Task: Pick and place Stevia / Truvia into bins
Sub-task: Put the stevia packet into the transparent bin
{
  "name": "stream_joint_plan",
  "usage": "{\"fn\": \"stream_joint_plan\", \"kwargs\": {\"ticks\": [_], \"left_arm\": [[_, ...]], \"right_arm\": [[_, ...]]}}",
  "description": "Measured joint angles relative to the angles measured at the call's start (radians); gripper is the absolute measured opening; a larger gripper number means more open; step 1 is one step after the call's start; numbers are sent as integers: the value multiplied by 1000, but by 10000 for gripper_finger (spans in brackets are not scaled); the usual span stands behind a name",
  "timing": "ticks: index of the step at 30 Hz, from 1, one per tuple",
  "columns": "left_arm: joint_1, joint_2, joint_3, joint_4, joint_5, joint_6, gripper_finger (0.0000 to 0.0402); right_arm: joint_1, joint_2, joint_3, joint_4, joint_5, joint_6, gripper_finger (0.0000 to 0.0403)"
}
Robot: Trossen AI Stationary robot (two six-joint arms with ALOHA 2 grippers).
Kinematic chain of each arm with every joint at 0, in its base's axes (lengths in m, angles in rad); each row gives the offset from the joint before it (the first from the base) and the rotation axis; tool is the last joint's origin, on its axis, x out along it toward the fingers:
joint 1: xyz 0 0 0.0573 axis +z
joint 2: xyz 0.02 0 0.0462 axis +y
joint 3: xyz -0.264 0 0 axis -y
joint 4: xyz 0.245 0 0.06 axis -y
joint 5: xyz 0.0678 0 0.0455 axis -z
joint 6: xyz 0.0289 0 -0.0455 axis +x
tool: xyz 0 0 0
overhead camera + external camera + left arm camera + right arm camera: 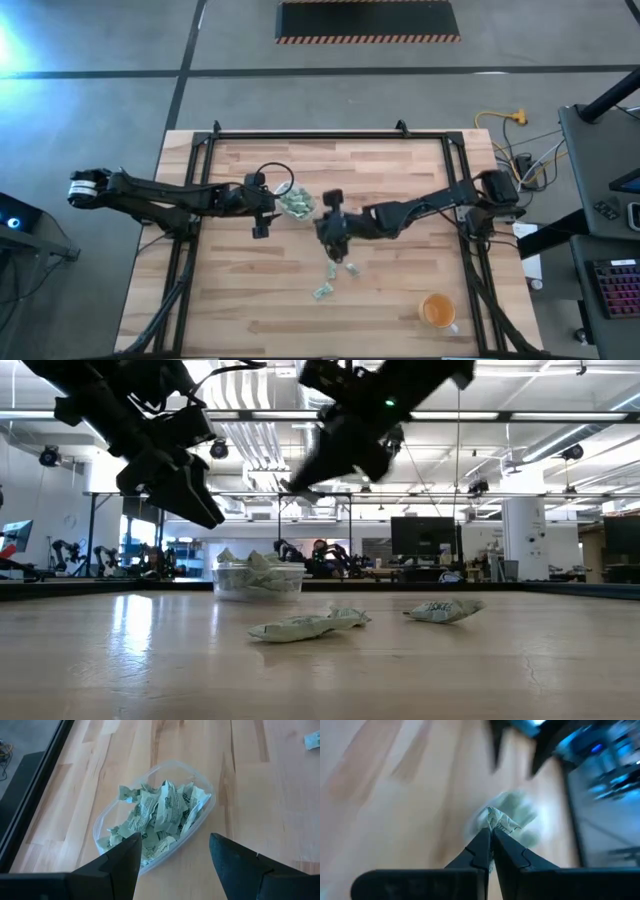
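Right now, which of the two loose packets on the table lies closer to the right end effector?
The upper packet, just below the right end effector. The other packet lies farther toward the table's front edge.

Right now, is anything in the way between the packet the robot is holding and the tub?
Nothing visible. The right gripper pinches a packet above the table, near the clear tub. The open left gripper hovers beside the tub, not across that path.

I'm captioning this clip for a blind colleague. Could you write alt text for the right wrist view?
The right pincer is shut on a pale green and white Stevia packet, pinched at its fingertips above the wooden table. Beyond it, blurred, lie the packet-filled clear bin and the left arm's two dark fingers.
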Motion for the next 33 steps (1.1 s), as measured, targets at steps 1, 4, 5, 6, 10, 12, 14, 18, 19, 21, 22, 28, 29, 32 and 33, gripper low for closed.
{"fn": "stream_joint_plan", "kwargs": {"ticks": [1, 4, 5, 6, 10, 12, 14, 18, 19, 21, 22, 28, 29, 32, 33], "left_arm": [[0, 0, 0, -1, 0, 0, 217], [0, 0, 0, -17, 0, 0, 217], [0, 0, 0, -30, 0, 0, 217], [0, 0, 0, -44, -1, 1, 217], [1, -8, 1, -107, -5, 1, 217], [1, -19, 1, -115, -6, -4, 217], [1, -36, 1, -125, -6, -15, 217], [1, -87, 2, -168, -7, -25, 217], [0, -105, 2, -180, -7, -27, 217], [1, -138, 2, -218, -7, -49, 217], [0, -158, 2, -232, -7, -57, 217], [0, -268, 1, -291, -7, -104, 217], [0, -279, 1, -291, -7, -104, 217], [-1, -310, -1, -300, -6, -105, 217], [-1, -313, -1, -298, -6, -106, 217]], "right_arm": [[-15, 0, -1, 47, -4, -22, 11], [-68, 8, -2, 154, -43, -51, 11], [-87, 12, -2, 179, -71, -52, 11], [-107, 17, -2, 201, -114, -51, 11], [-182, 58, 0, 290, -322, -42, 11], [-210, 85, 0, 330, -377, -21, 11], [-233, 109, 0, 338, -394, -5, 11], [-263, 151, 4, 368, -395, -1, 11], [-267, 160, 4, 378, -395, -2, 11], [-275, 177, 4, 400, -398, -2, 11], [-278, 183, 7, 412, -406, -2, 11], [-296, 235, 74, 420, -508, 54, 11], [-297, 247, 85, 417, -511, 55, 11], [-298, 295, 136, 405, -519, 62, 11], [-299, 313, 155, 392, -519, 65, 11]]}}
